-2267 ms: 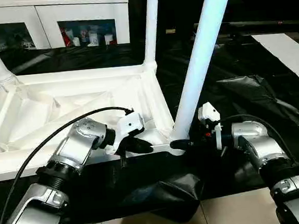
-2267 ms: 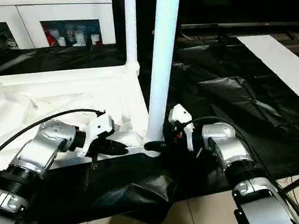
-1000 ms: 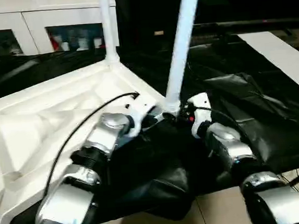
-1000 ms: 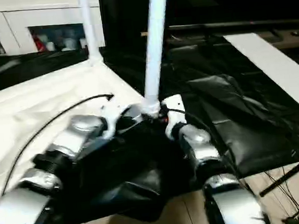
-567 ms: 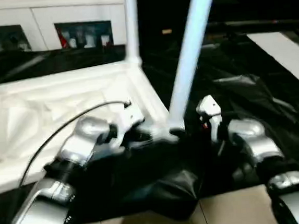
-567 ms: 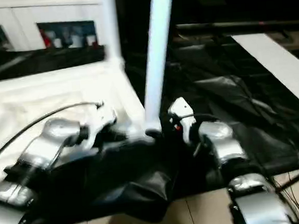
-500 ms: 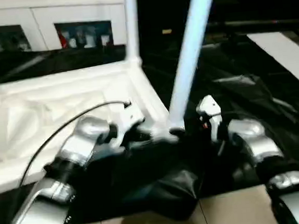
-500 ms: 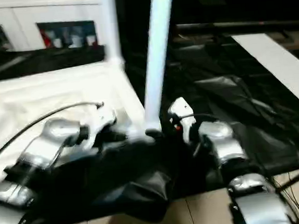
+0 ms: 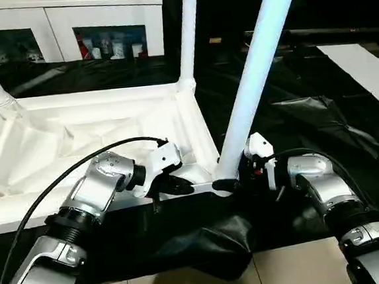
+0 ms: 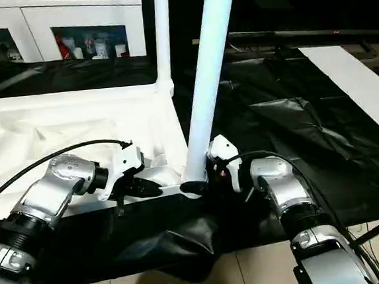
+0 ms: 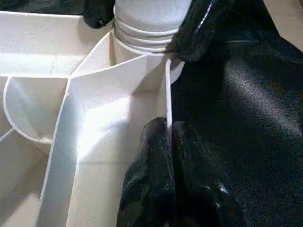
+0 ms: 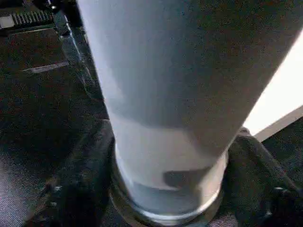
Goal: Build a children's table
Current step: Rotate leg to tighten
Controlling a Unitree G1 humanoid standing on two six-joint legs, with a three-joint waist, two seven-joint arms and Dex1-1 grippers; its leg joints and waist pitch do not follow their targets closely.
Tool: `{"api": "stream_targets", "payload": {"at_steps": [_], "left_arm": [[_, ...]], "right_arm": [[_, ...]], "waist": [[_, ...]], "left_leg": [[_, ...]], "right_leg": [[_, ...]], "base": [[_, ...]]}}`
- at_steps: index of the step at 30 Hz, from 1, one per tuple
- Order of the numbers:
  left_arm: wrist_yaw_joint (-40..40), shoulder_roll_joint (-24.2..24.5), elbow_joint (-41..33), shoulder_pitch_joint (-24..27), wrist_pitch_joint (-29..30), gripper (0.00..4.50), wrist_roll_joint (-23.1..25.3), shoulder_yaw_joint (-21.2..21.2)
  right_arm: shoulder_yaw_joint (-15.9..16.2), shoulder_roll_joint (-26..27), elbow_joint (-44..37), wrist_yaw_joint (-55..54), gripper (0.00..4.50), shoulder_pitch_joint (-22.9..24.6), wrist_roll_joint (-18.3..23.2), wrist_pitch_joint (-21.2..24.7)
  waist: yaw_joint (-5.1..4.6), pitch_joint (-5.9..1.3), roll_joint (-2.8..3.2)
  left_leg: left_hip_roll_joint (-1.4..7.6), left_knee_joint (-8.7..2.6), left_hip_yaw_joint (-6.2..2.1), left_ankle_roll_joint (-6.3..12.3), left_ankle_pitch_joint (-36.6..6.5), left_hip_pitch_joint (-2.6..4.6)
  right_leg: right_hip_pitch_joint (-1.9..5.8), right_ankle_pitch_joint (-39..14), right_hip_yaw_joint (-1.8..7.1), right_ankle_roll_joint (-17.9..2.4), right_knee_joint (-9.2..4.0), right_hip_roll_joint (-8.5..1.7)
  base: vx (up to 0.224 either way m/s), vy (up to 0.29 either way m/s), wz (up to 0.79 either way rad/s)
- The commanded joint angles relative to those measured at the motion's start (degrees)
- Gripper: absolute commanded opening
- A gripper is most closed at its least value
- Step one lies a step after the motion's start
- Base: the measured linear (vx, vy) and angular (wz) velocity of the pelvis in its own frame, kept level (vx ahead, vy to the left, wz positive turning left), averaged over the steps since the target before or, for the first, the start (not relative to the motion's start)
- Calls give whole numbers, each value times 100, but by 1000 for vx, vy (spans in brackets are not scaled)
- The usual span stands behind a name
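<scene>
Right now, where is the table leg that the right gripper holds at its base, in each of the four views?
Left eye view: the near leg rises from bottom centre to the top, right of the middle.
Right eye view: same leg, just right of centre.
Left wrist view: its ribbed base at the top.
Right wrist view: the leg close up, centre.
Shared landmark: the table top's near corner socket.

No readable text, labels, brands or numbers anywhere. Small items behind the cabinet glass (image 9: 111,42) are too far off to make out any print.
</scene>
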Motion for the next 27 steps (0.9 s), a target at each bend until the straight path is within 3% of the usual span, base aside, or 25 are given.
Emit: {"api": "stream_targets", "payload": {"at_steps": [1, 6, 10, 11, 12, 13, 14, 16, 18, 19, 20, 23, 24, 25, 26, 27], "left_arm": [[-205, -73, -274, 89, 47, 0, -114, -189], [-242, -48, -371, 147, 143, 0, -93, -180], [187, -231, -141, 79, 339, 0, -12, -75], [855, -500, 266, -83, 387, 0, 128, 60], [982, -550, 345, -115, 390, 0, 156, 82], [1750, -861, 810, -312, 391, 0, 297, 224], [2216, -1085, 1118, -462, 437, 0, 309, 346], [2592, -1279, 1377, -598, 463, 0, 303, 445], [3107, -1545, 1753, -806, 488, 0, 311, 547], [3402, -1674, 1964, -924, 451, 0, 335, 585], [3563, -1739, 2090, -994, 421, 0, 361, 595], [3731, -1772, 2265, -1069, 295, 0, 447, 587], [3698, -1758, 2266, -1056, 272, 0, 479, 572], [3680, -1754, 2271, -1051, 260, 0, 498, 567], [3573, -1702, 2199, -1001, 210, 0, 543, 531], [3475, -1662, 2159, -970, 153, 0, 571, 512]], "right_arm": [[-19, -68, -79, 57, 281, 18, 53, 173], [-48, -69, -102, 44, 273, 47, 65, 237], [-351, 188, 410, -1062, 273, -105, -28, 97], [-552, 386, 792, -2068, 272, -234, -110, 22], [-588, 420, 844, -2238, 272, -253, -115, 20], [-828, 630, 1099, -3180, 272, -359, -62, 54], [-999, 774, 1257, -3822, 272, -442, 14, 98], [-1104, 903, 1391, -4337, 272, -517, 59, 188], [-1199, 1096, 1579, -4983, 272, -639, 83, 224], [-1179, 1200, 1648, -5246, 272, -706, 37, 232], [-1128, 1274, 1666, -5338, 272, -748, -19, 218], [-1136, 1417, 1677, -5082, 272, -813, 41, 69], [-1185, 1439, 1670, -4960, 272, -821, 96, -3], [-1212, 1451, 1672, -4907, 272, -827, 121, -43], [-1269, 1474, 1621, -4673, 307, -831, 208, -150], [-1286, 1489, 1587, -4479, 307, -850, 236, -296]], "waist": [[-21, -376, -31], [-36, -381, -31], [-71, -358, -21], [-100, -347, 30], [-128, -325, 14], [-162, -339, 5], [-149, -343, 97], [-165, -376, 22], [-198, -371, 132], [-194, -393, 68], [-186, -400, 122], [-172, -415, 89], [-173, -415, 22], [-142, -412, 51], [-141, -403, 4], [-130, -403, -38]], "left_leg": [[62, -374, 37, 287, -870, 67], [57, -365, 43, 303, -797, 62], [51, -385, 34, 177, -1023, 71], [52, -395, 32, 82, -1124, 81], [37, -402, 39, 23, -1225, 86], [19, -390, 25, -103, -1370, 107], [24, -394, 0, -155, -1453, 137], [9, -385, -4, -145, -1437, 102], [-5, -380, 8, -117, -1370, 89], [-25, -363, 15, -66, -1395, 97], [-27, -356, 21, -38, -1354, 96], [-25, -350, 26, 121, -1150, 50], [-28, -345, 37, 185, -1136, 41], [-15, -348, 27, 242, -1076, 44], [-11, -348, 35, 277, -1058, 35], [-7, -348, 31, 303, -1055, 28]], "right_leg": [[315, -1084, 211, -1243, -355, -367], [315, -949, 210, -1272, -344, -358], [298, -1313, 208, -1207, -392, -362], [272, -1457, 217, -1176, -406, -356], [252, -1637, 212, -1130, -446, -343], [246, -2002, 214, -1018, -468, -349], [241, -2073, 210, -1012, -473, -363], [274, -1962, 204, -972, -461, -341], [262, -1662, 222, -1018, -451, -312], [277, -1595, 214, -1022, -455, -307], [278, -1528, 221, -1031, -454, -309], [317, -1142, 212, -1095, -424, -312], [315, -1142, 209, -1098, -437, -314], [324, -1147, 206, -1115, -421, -338], [323, -1198, 197, -1111, -436, -341], [331, -1254, 192, -1099, -429, -347]], "base": [[0, 0, 0], [0, 0, 0], [0, 0, 0], [0, 0, 0], [0, 0, 0], [0, 0, 0], [0, 0, 0], [0, 0, 0], [0, 0, 0], [0, 0, 0], [0, 0, 0], [0, 0, 0], [0, 0, 0], [0, 0, 0], [0, 0, 0], [0, 0, 0]]}}
